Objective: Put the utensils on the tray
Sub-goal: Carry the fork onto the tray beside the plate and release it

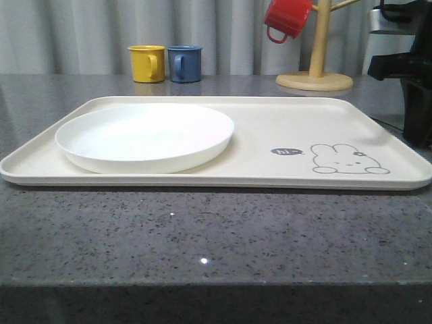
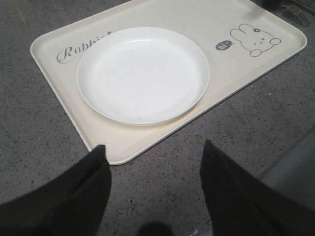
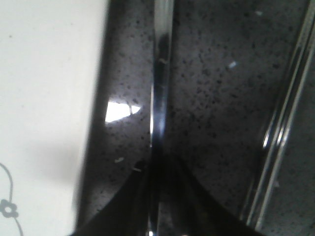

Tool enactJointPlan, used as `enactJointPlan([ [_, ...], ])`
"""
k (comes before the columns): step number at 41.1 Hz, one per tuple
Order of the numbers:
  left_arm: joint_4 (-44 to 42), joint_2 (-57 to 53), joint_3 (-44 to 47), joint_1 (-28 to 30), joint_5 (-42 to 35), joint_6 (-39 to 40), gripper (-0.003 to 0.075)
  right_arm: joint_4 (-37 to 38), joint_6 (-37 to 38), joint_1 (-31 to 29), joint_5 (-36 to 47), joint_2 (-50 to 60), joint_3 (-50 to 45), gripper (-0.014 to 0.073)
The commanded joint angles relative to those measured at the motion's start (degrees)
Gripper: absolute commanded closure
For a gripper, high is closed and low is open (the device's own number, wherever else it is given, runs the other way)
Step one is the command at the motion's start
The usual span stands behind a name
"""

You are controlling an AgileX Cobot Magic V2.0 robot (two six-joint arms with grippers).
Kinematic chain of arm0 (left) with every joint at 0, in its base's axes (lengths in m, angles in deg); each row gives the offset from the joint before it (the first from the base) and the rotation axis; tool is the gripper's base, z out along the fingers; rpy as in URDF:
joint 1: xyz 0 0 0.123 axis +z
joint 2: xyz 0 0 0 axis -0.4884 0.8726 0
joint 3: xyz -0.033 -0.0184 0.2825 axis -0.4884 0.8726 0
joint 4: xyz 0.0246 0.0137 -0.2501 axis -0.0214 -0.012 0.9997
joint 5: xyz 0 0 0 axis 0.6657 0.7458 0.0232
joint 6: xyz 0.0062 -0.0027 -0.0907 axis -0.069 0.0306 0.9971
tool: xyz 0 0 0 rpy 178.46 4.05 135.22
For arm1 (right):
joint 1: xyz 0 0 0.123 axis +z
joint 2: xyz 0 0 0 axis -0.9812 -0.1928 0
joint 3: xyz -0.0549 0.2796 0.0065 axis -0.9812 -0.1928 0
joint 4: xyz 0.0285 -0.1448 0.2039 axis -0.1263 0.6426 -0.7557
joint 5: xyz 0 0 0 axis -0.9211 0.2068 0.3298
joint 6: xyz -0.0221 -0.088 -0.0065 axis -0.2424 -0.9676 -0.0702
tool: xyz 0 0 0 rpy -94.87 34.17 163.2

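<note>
Countertop (image 3: 216, 98); utensil (image 3: 160, 98) between pincer (image 3: 160, 196) fingers

The round white plate (image 1: 145, 137) fills the tray's (image 1: 270, 135) left half; its right half lies bare.

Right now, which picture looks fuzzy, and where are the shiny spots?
Right wrist view: blurry and dark, with a bright glint on the counter beside the metal utensil in the right pincer. Front view: sharp, small light specks on the counter. Left wrist view: clear, with the white plate evenly lit.
</note>
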Motion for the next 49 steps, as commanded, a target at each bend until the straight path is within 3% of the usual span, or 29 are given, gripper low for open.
enactJointPlan([
  [1,0.29,-0.04,-1.54,-0.42,-4.40,0.55,0.0321,-0.90,-0.69,0.10,0.86,2.02,1.71,0.0562],
  [23,0.29,-0.04,-1.54,-0.42,-4.40,0.55,0.0321,-0.90,0.48,-0.23,1.01,4.47,3.35,0.0574],
  [31,0.29,-0.04,-1.54,-0.42,-4.40,0.55,0.0321,-1.56,0.52,0.19,-3.29,6.33,7.53,0.0574],
  [39,0.29,-0.04,-1.54,-0.42,-4.62,0.55,0.0321,-4.97,1.67,5.24,-5.81,6.64,10.82,0.0574],
  [49,0.29,-0.04,-1.54,-0.42,-4.62,0.55,0.0321,-2.93,12.89,15.62,-4.37,4.30,11.19,0.0574],
])
